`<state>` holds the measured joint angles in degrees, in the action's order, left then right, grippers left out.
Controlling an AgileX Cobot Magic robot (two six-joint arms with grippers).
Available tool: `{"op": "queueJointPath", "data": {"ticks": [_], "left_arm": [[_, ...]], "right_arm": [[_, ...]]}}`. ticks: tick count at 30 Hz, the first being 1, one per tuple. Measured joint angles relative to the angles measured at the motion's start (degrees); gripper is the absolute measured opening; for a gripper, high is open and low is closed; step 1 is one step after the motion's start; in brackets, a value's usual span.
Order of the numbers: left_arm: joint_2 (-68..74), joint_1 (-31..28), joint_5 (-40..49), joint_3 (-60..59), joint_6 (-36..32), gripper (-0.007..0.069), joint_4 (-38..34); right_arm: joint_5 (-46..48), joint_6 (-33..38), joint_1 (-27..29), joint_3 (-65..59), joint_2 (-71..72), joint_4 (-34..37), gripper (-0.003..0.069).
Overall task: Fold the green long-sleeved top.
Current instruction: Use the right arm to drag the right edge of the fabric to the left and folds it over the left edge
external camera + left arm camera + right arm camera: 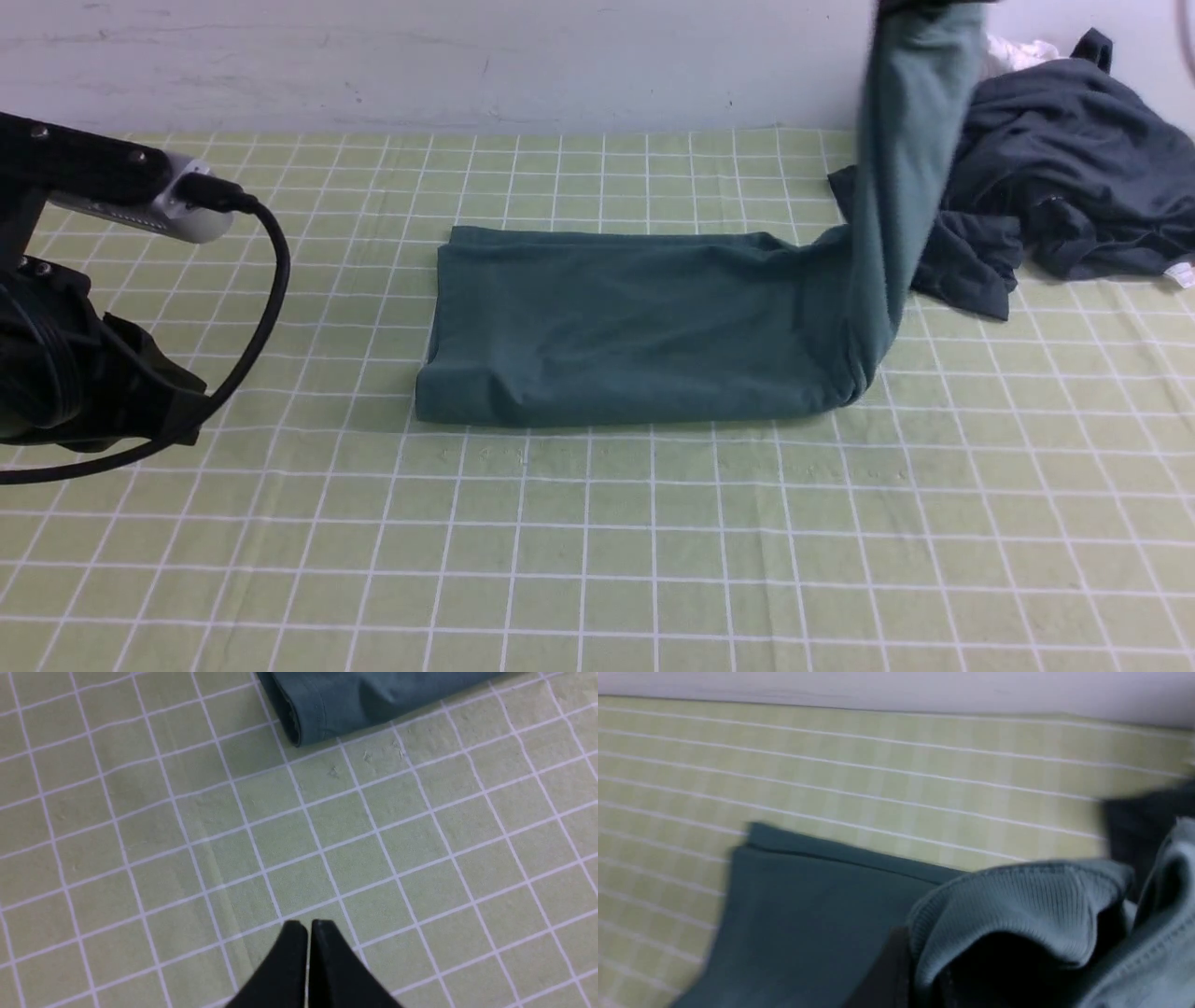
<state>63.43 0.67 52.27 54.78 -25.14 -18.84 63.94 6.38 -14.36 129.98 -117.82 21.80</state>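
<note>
- The green long-sleeved top (607,327) lies partly on the table (653,541), its main part spread sideways in a broad folded band near the middle.
- Its right-hand end in the front view rises off the table in a long, hanging length of fabric that runs up past the upper edge of that view.
- The right gripper (923,970) is closed on a ribbed edge of the top, the cloth pinched between its fingers; blur and folds cover much of the grip, so this edge seems to be a hem or cuff, but which cannot be told.
- The left gripper (309,926) is shut, its fingertips together with nothing between them, over bare grid-patterned table and apart from the top.
- The left arm (93,373) stands at the left side of the front view, a black cable (271,280) curving beside it.
- A charcoal-grey garment (1074,159) lies bunched at the far right of the table, partly behind the raised cloth.
- A white cloth (1018,54) shows beside that garment, near the pale wall (373,56).
</note>
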Motion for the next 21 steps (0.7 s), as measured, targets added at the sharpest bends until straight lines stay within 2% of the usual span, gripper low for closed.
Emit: {"op": "queueJointPath", "data": {"ticks": [1,2,3,5,7,10,13,16,18,19,20,21], "left_arm": [[0.0,0.0,0.0,0.0,0.0,-0.0003,-0.1],[0.0,0.0,0.0,-0.1,0.0,-0.0003,-0.3],[0.0,0.0,0.0,0.0,0.0,-0.0003,-0.5],[0.0,0.0,-0.3,-0.5,0.0,-0.0003,-1.7],[0.0,0.0,-0.6,-1.0,0.0,-0.0003,-2.6],[0.0,0.0,-0.9,-1.4,0.0,-0.0003,-3.3],[0.0,0.0,-1.2,-1.4,0.0,-0.0003,-3.6],[0.0,0.0,-1.3,-1.4,0.0,-0.0003,-3.8],[0.0,0.0,-1.3,-1.4,0.0,-0.0003,-3.8],[0.0,0.0,-1.3,-1.4,0.0,-0.0003,-3.8],[0.0,0.0,-1.3,-1.4,0.0,-0.0003,-3.8],[0.0,0.0,-1.3,-1.4,0.0,-0.0003,-3.8]], "right_arm": [[-1.1,0.7,-1.2,0.0,-0.6,0.9,0.0008],[-3.7,2.1,-5.1,0.1,-2.1,2.6,0.0008],[-4.1,2.3,-5.6,0.1,-2.7,2.8,0.0008],[-9.7,5.0,-12.4,0.1,-7.3,4.1,0.0008],[-13.5,5.9,-15.7,0.1,-11.1,4.2,0.0008],[-20.1,6.6,-19.0,0.0,-16.0,3.1,0.0009],[-24.2,6.7,-20.0,0.0,-19.5,2.5,0.0033],[-25.9,6.8,-20.2,0.0,-22.6,2.8,0.0139],[-25.5,6.8,-20.2,0.1,-22.8,3.7,0.0246],[-25.4,6.8,-20.2,0.1,-22.8,3.7,0.0255],[-24.1,6.8,-20.2,1.6,-22.4,3.8,0.0322],[-22.9,6.8,-20.1,2.5,-22.1,3.7,0.0344]]}}
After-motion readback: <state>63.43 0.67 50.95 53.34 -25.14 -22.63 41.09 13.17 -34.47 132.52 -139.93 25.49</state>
